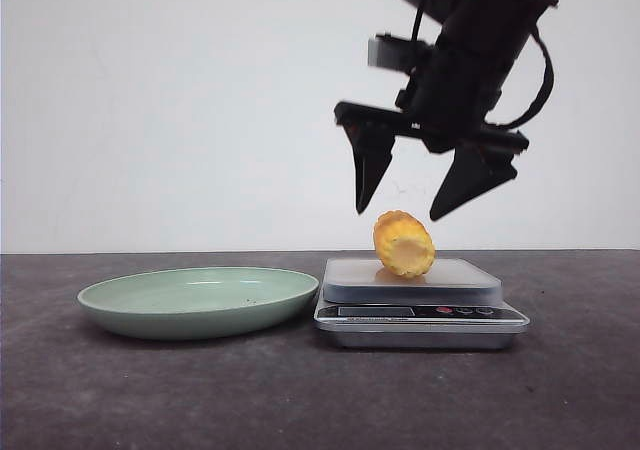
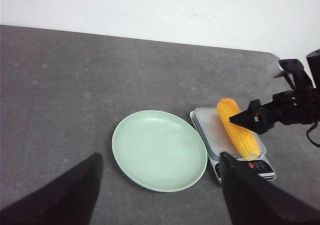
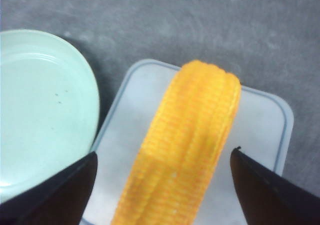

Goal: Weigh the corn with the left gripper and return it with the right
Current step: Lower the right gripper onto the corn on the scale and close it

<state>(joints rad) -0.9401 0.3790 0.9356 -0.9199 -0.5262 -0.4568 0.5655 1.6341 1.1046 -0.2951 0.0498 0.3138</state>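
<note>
Corn on the scale, waiting for the return to the plate.

The corn (image 1: 404, 243) lies on the scale (image 1: 420, 310), so the weighing seems done; the return to the green plate (image 1: 198, 300) is left. The right gripper (image 1: 415, 185) hangs just above it, open, fingers on both sides. The left gripper (image 2: 157, 195) is open too, well apart.

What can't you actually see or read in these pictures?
- Scale display: too small and dim to read in the front view.
- Corn: its near end is cut off by the right wrist view's edge.
- Left hand: only two dark fingers show; it is outside the front view.
- Plate: cropped in the right wrist view.
</note>
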